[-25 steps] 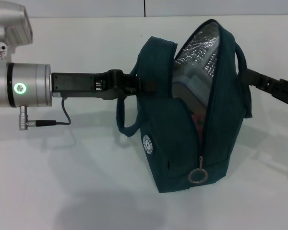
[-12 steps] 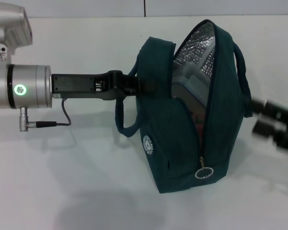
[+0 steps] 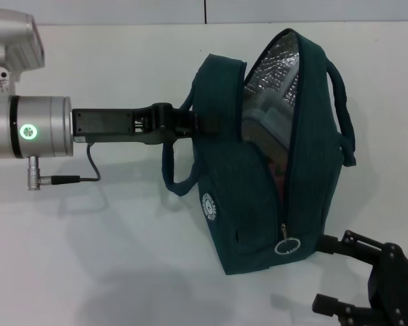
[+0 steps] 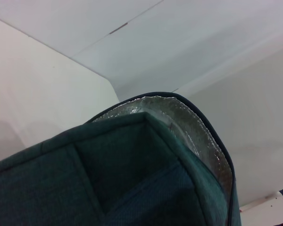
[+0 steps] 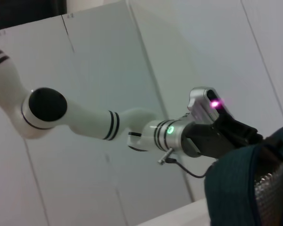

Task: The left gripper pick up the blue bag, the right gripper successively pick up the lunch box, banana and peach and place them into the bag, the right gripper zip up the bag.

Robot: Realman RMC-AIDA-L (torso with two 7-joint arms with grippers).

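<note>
The blue bag [image 3: 258, 204] stands upright on the white table, its mouth open and the silver foil lining [image 3: 279, 68] showing. My left gripper [image 3: 194, 122] is shut on the bag's upper left side by the loop handle and holds it. The clear lunch box [image 3: 258, 129] shows inside the opening, with a reddish patch below it. The banana and peach are hidden. The ring-pull zipper [image 3: 286, 243] hangs low on the bag's front. My right gripper [image 3: 332, 272] is open and empty, low beside the bag's right bottom corner. The left wrist view shows the bag's fabric [image 4: 132, 179].
The white table [image 3: 88, 272] spreads around the bag. The left arm's silver wrist [image 3: 37, 129] and its cable [image 3: 88, 163] reach in from the left. The right wrist view shows the left arm [image 5: 85, 120] and a corner of the bag [image 5: 245, 188].
My right gripper has swung from behind the bag's right side down to the front right, near the zipper ring. The bag and left gripper have hardly moved.
</note>
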